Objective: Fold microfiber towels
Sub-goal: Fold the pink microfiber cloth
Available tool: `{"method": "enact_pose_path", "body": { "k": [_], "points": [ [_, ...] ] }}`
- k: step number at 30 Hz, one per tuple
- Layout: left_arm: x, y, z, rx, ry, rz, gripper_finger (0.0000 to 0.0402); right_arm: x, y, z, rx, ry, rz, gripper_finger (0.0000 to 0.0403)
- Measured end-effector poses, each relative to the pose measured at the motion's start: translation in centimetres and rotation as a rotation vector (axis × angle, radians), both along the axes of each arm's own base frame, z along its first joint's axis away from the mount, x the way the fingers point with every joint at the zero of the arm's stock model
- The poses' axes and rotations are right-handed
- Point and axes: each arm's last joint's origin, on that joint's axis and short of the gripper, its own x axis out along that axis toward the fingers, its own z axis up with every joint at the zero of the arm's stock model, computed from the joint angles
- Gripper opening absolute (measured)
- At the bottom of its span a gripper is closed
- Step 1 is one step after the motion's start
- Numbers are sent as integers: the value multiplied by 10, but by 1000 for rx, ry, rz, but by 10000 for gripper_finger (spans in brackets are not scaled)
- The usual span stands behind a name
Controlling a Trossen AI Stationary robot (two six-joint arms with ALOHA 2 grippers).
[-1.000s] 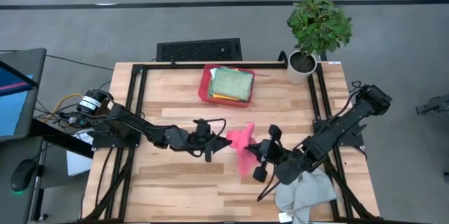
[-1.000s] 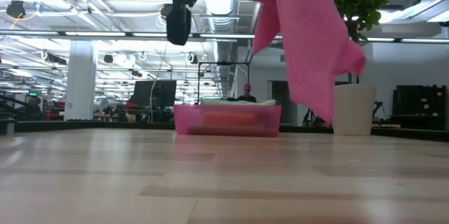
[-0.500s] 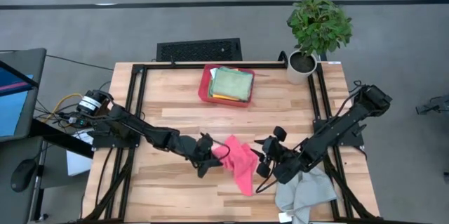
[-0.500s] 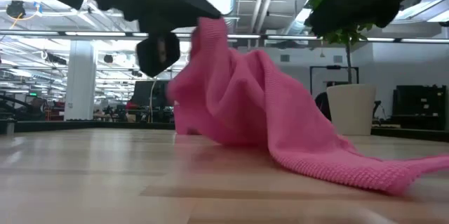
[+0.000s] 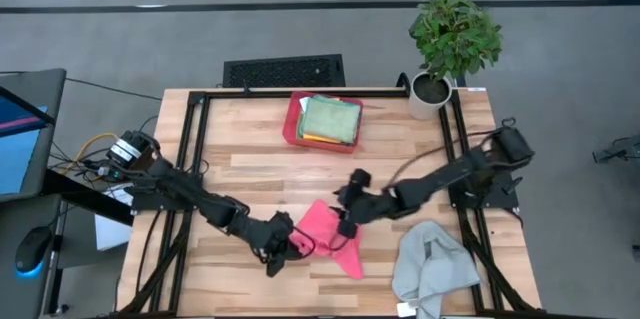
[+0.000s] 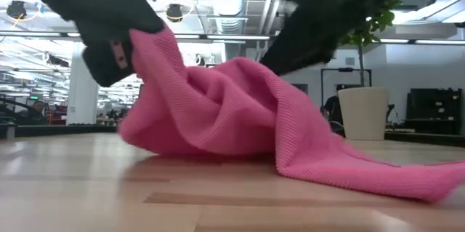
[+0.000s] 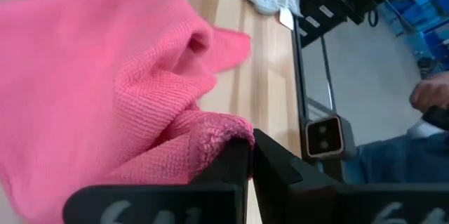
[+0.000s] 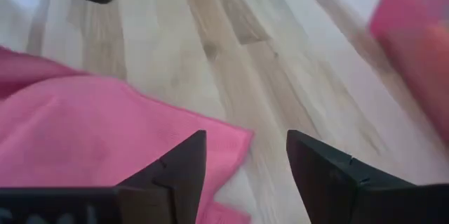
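A pink microfiber towel [image 5: 325, 234] lies heaped on the wooden table near its middle front, and it also shows in the low view [image 6: 240, 123]. My left gripper [image 5: 283, 249] is low at the towel's left end and shut on it. My right gripper [image 5: 346, 206] is open over the towel's far right part, with its fingers [image 8: 186, 164] standing over a pink corner [image 8: 235, 138]. A grey towel [image 5: 435, 264] lies crumpled at the near right corner. Folded towels, a green one on top [image 5: 330, 119], lie in the red tray [image 5: 292, 124]. My left gripper pinches a bunched fold at the pink towel's left edge [image 7: 219, 134] between its two shut fingers, with several layers gathered. The fingers come in low from the table's left. That end is held up off the wood [image 6: 149, 57], and the rest of the towel lies slack on the table.
A potted plant [image 5: 452, 44] stands at the far right corner. The red tray sits at the far middle. A black frame [image 5: 200, 119] runs along the table's edges. Bare wood [image 5: 250, 174] lies between the tray and the pink towel.
The pink towel, which hung high between both grippers, has come down and now lies heaped on the table. My left gripper has gone down and toward the near edge with its end. My right gripper has moved toward the far left and no longer holds the towel.
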Motion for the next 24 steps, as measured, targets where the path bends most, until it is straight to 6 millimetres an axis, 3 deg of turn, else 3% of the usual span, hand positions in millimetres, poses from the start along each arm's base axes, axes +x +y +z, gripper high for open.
{"method": "enact_pose_path", "body": {
  "k": [6,16,21,24],
  "points": [
    [-9,-11,-3,14,31,-6,0,43,-14,-23,13,35,117,224],
    [-15,-12,-10,78,87,25,0,102,-9,-53,-3,82,333,224],
    [-17,-15,-10,78,88,17,0,110,-23,-66,-19,195,280,223],
    [-18,-16,-10,77,95,15,0,107,-33,-63,-18,214,258,218]
  ]
}}
